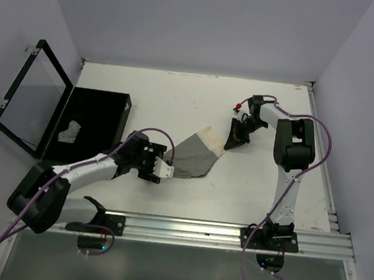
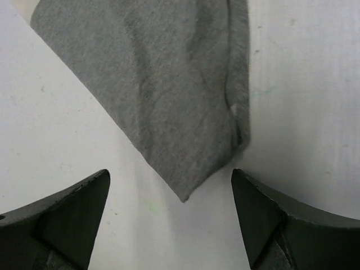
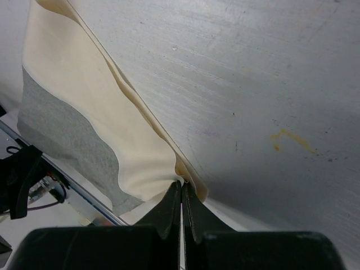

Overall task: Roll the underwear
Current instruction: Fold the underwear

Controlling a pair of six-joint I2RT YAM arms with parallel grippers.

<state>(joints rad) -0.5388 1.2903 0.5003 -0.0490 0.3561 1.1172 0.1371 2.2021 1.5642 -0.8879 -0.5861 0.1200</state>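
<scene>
White table [image 1: 177, 99] bears the underwear [image 1: 195, 157]; right hand [image 1: 231, 143] apparently pinches its cream edge, open left hand [image 1: 163, 171] flanks its grey corner.

On surface [image 1: 177, 99]: underwear [image 1: 195, 157] at centre, left tool [image 1: 163, 170] at its near-left end, right tool [image 1: 232, 140] on its far-right corner; box [image 1: 104, 105] at left, garment [image 1: 69, 131] inside.

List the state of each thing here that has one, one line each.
Underwear on the table: unrolled, spread out, cream band pinched at one edge.
Left gripper: open, over the grey corner, holding nothing.
Right gripper: shut on the underwear's cream band.
Black box: lid swung open.
Grey garment in the box: bundled up.
</scene>
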